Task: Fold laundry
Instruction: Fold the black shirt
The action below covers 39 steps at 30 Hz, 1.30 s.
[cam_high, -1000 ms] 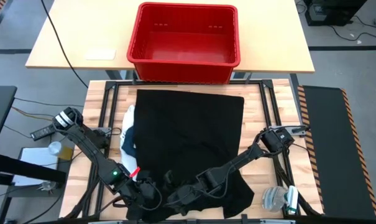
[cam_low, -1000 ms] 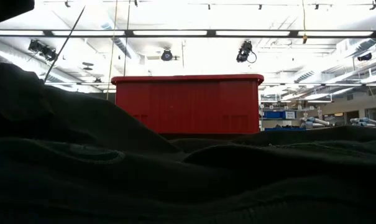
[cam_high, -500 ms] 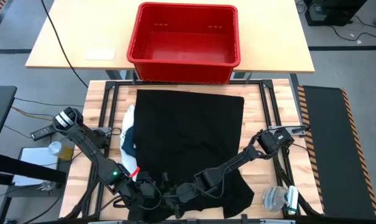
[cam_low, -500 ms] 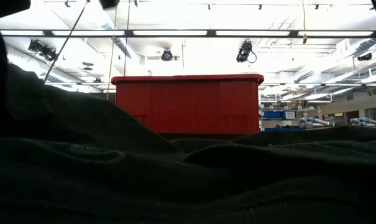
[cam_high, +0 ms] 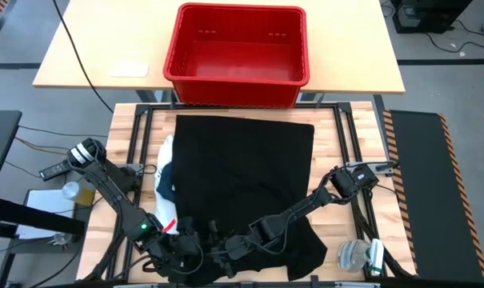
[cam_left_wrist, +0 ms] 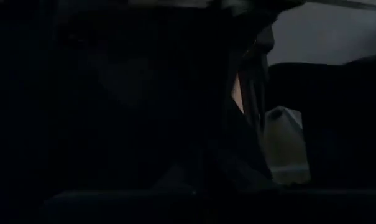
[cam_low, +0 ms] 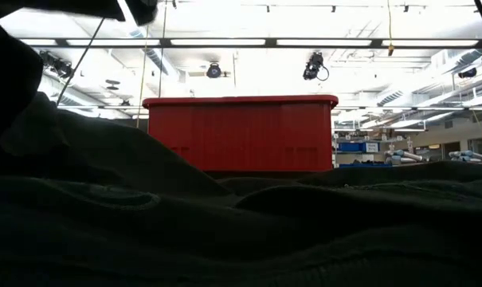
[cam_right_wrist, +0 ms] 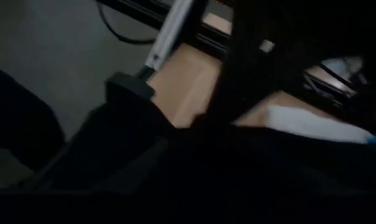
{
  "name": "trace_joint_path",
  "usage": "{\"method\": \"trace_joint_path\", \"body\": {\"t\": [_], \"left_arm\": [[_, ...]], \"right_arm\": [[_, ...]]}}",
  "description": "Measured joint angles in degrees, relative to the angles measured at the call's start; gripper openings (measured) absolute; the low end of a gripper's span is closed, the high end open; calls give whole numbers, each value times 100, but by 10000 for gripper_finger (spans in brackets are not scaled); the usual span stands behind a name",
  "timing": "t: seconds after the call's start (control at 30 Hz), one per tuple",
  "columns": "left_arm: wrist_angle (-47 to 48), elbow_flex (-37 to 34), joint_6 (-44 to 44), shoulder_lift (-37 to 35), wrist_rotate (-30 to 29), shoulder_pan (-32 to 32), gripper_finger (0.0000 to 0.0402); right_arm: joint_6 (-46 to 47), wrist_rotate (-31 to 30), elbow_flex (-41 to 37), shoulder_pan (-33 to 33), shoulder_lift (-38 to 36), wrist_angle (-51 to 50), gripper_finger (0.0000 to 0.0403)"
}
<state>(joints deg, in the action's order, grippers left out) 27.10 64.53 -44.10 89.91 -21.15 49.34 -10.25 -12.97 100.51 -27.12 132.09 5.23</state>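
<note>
A large black garment (cam_high: 246, 176) lies spread over the wooden table and fills the foreground of the low view (cam_low: 241, 231). A white shirt (cam_high: 166, 154) shows from under its left edge. My left gripper (cam_high: 190, 244) is at the garment's near left corner, shut on the cloth. My right gripper (cam_high: 226, 250) reaches in from the right along the near edge, just beside the left one, dark against the dark cloth. The left wrist view is almost all dark. My left gripper is shut at the black garment's near left corner (cam_high: 197, 238), coming in on a slant from the table's left and pointing down. Dark cloth hides the fingers, so the kind of hold and the number of layers do not show. Beside it the cloth stands up in a hump (cam_low: 33, 135).
A red plastic crate (cam_high: 238, 52) stands on the lighter table beyond the far edge. A clear plastic container (cam_high: 355, 256) sits at the near right corner. A small clear cup (cam_high: 70, 190) stands off the table's left side. Black frame rails (cam_high: 142, 144) run along both sides.
My left gripper has turned in place at the near left corner. The hump of black cloth beside it has shifted and changed shape in the low view, and a dark part of an arm has come into that view's top left. The rest of the garment lies as before.
</note>
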Motion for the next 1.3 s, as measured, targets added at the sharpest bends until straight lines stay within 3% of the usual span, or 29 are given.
{"method": "trace_joint_path", "body": {"t": [0.1, 0.33, 0.43, 0.6, 0.77, 0.97, 1.1, 1.2, 1.3], "left_arm": [[-163, 0, 163, 0, -230, 76, 13], [-561, 0, 780, -2, -330, 171, 13], [-527, 0, 785, -2, -329, 169, 13], [-511, 0, 746, -2, -330, 169, 13], [-572, 0, 574, -17, -652, 169, 22], [-519, 0, 734, -528, -850, 165, 96], [460, 4, 686, -1089, -932, 156, 143], [1930, 7, -7, -1389, -1405, 209, 151], [3197, 1, -469, -1389, -1745, 188, 148]], "right_arm": [[-113, -232, -2, -10, 2, 13, 211], [-239, -36, -2, 26, 0, 27, 190], [-289, 58, -2, 32, 0, 8, 142], [-418, 63, -2, 32, 0, -86, 20], [-509, -85, 0, 27, -33, -311, 12], [-626, -363, 0, -25, -415, -907, 10], [-479, -538, 7, -111, -562, -1498, 10], [4, -1265, -4, -199, -718, -2432, 10], [422, -1497, 2, -248, -919, -3050, 10]]}}
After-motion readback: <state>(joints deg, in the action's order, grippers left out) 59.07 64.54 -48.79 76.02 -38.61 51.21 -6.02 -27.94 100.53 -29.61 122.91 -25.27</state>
